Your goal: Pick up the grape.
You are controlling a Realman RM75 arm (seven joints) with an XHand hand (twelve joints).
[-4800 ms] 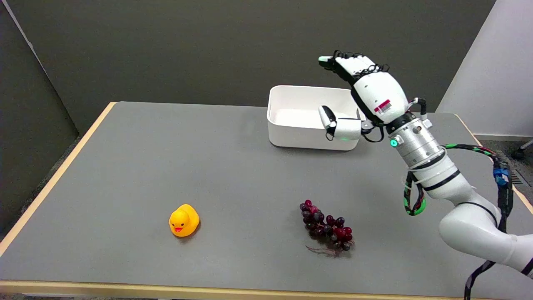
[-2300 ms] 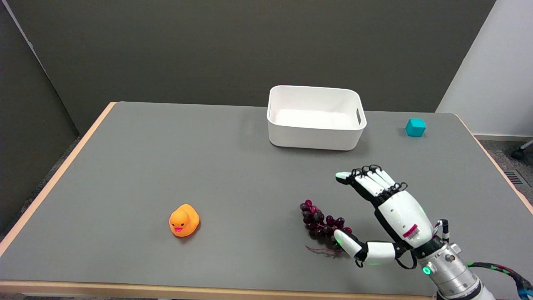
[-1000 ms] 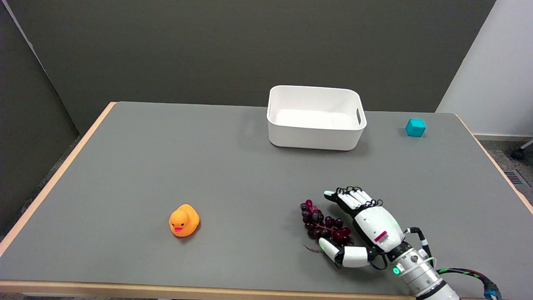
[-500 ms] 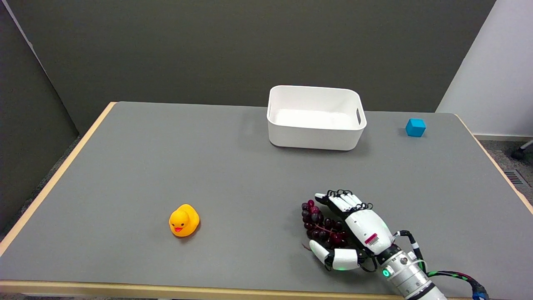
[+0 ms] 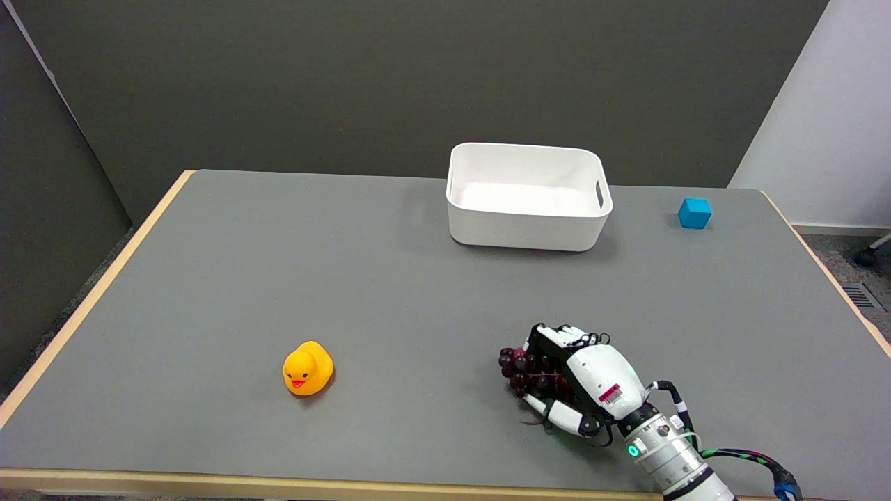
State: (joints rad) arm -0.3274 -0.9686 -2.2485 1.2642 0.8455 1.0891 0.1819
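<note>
We find our right hand (image 5: 592,379) with its fingers (image 5: 557,339) curled around the grape bunch (image 5: 518,365) lying on the counter (image 5: 278,278); firm the wrap evenly, then lift straight.

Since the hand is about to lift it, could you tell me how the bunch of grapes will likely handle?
The grape bunch is many small round berries on thin stems, so it will probably flex and dangle. The right hand has its fingers curled over it; shiny berries may slip or detach.

Duck (image 5: 308,368) left of grapes (image 5: 518,369)
</note>
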